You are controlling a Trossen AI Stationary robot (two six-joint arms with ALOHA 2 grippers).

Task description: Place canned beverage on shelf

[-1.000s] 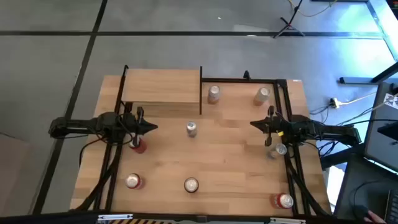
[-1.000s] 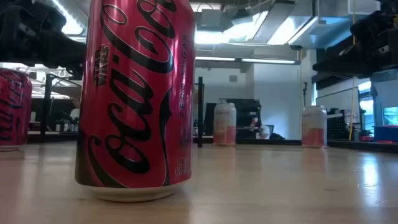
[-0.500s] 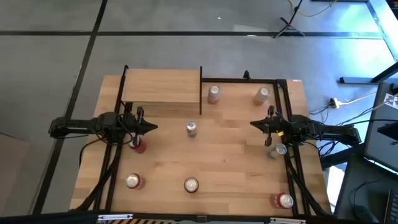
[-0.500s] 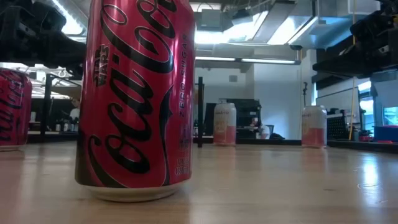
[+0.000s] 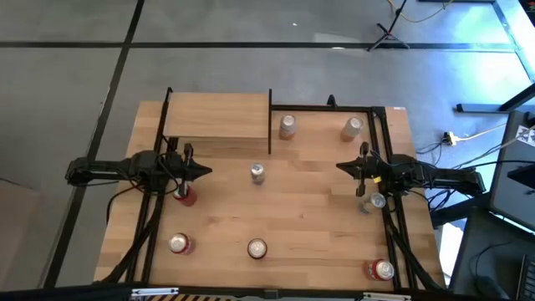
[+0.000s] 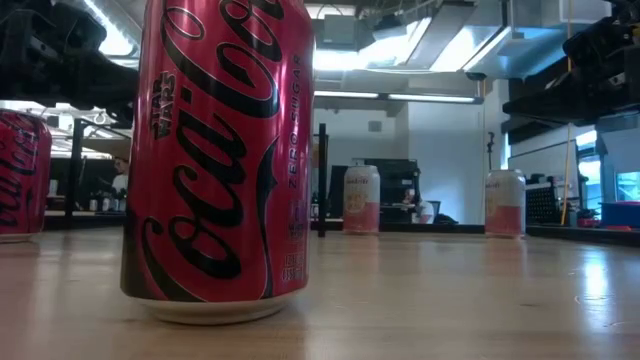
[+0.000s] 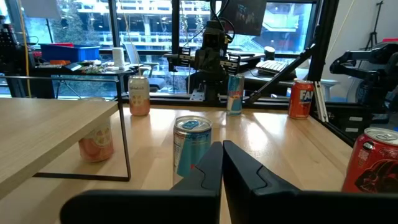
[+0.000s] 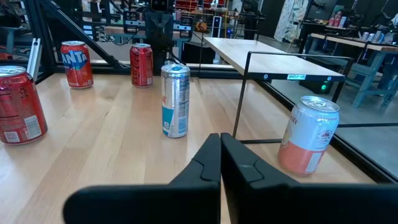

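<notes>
The shelf (image 5: 217,117), a raised light-wood board on thin black posts, stands at the table's far left; it also shows in the right wrist view (image 8: 267,59). A silver-and-blue can (image 5: 257,173) stands upright at the table's middle, between the two arms. My left gripper (image 5: 205,171) hovers at the left, shut and holding nothing, pointing toward that can (image 7: 191,146). My right gripper (image 5: 341,167) hovers at the right, also shut and holding nothing, facing the same can (image 8: 175,101). A red can (image 5: 185,195) stands just near of the left gripper.
Two pale pink cans (image 5: 287,126) (image 5: 352,127) stand at the far edge, right of the shelf. Red cans (image 5: 178,244) (image 5: 257,248) (image 5: 381,269) line the near edge, and a silver can (image 5: 375,201) stands under the right arm. A red cola can (image 6: 215,160) fills the low view.
</notes>
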